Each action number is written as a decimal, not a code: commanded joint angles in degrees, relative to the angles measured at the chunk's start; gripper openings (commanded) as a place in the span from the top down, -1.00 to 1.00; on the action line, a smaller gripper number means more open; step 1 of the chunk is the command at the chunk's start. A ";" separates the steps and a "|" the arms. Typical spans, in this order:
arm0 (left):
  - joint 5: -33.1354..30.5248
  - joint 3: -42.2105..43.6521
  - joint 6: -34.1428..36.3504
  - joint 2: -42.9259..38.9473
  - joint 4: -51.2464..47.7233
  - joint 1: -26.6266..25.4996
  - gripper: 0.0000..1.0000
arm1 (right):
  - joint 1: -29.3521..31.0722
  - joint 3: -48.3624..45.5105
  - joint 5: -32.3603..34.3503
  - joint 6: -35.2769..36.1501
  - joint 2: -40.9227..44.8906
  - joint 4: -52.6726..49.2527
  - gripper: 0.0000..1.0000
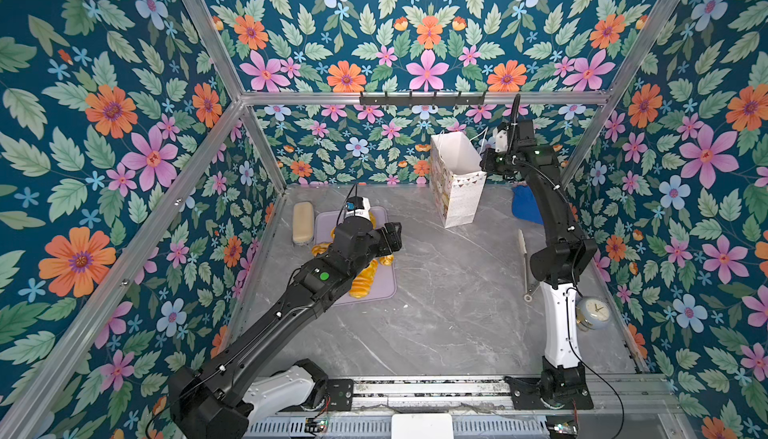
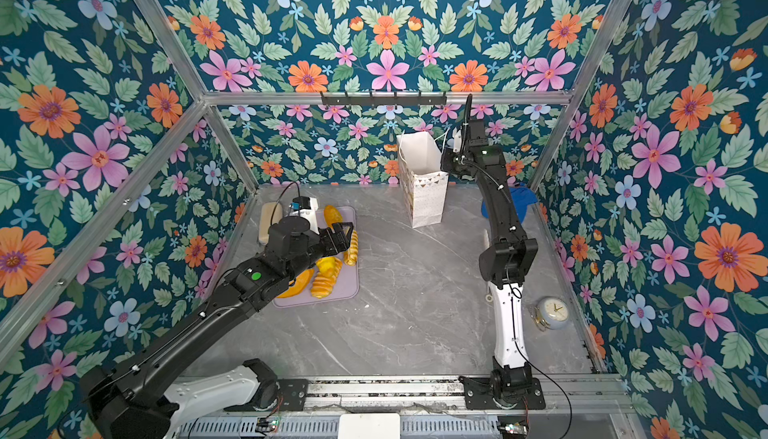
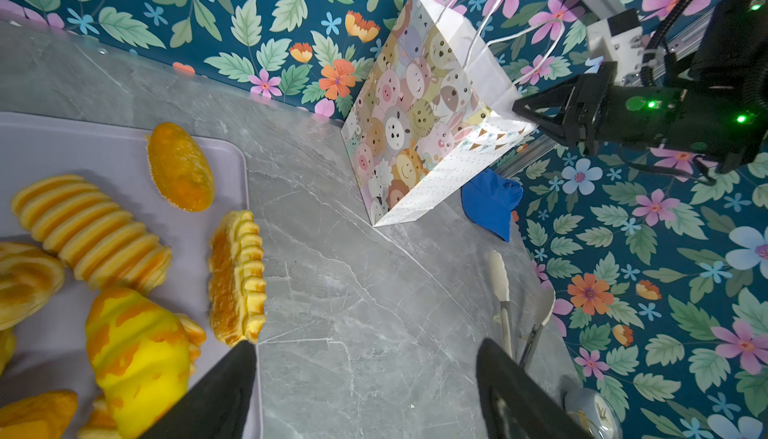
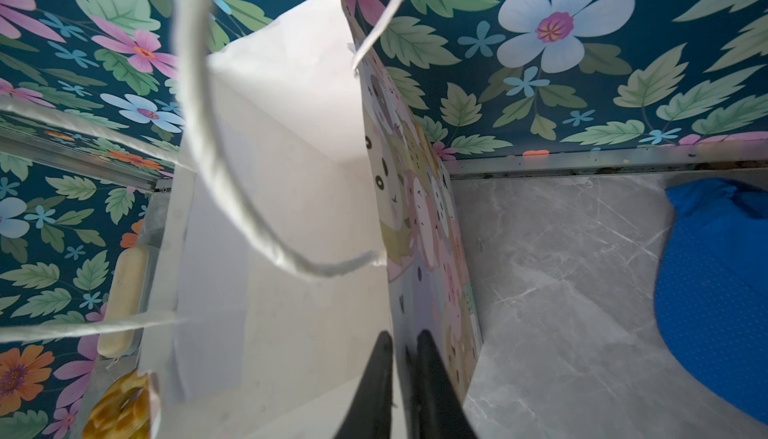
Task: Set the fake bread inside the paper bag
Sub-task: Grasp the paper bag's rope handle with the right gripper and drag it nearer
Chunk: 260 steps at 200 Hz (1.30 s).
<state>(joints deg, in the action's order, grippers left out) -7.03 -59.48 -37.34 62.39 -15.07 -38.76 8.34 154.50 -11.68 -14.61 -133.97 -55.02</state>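
Paper bag stands upright at the back of the grey table, mouth open and white inside. It has cartoon animals on its broad side and a dot print on its narrow side in the left wrist view. Right gripper is up at the bag's top rim with its jaws nearly together, pinching the edge of the bag wall. The cord handles loop loose in front of the right wrist camera. Fake bread all lies on the lilac tray on the left of the table, well apart from the bag. It is made up of ridged loaves, an oval bun and a yellow-orange piece, some hidden under the left arm in both top views. Left gripper hangs over the tray edge on the bag's side with its jaws wide and holding nothing. One finger looks just beside a ridged pastry in the left wrist view, but is well above it and not touching. Beige bar lies just beside the tray toward the left wall. Blue cap lies near the bag on the right. Tongs and a clock lie along the right side.
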 commanded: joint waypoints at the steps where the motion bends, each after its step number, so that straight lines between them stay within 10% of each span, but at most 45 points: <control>1: -2.34 -0.23 0.04 -1.73 -2.59 0.04 -0.70 | 0.53 -1.80 -0.23 -1.07 3.18 -0.68 0.90; 135: -6.50 0.60 0.56 -7.72 -9.61 0.78 -0.69 | 4.66 -66.22 -9.19 -23.26 52.53 21.08 1.00; 260: 1.64 -2.09 2.43 -6.73 -13.14 12.13 -0.61 | 17.06 -99.03 0.19 -43.81 81.46 29.90 1.00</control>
<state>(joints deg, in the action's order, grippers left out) -10.09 -61.43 -35.64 55.57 -28.10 -29.28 24.99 56.62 -12.95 -52.53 -54.28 -28.36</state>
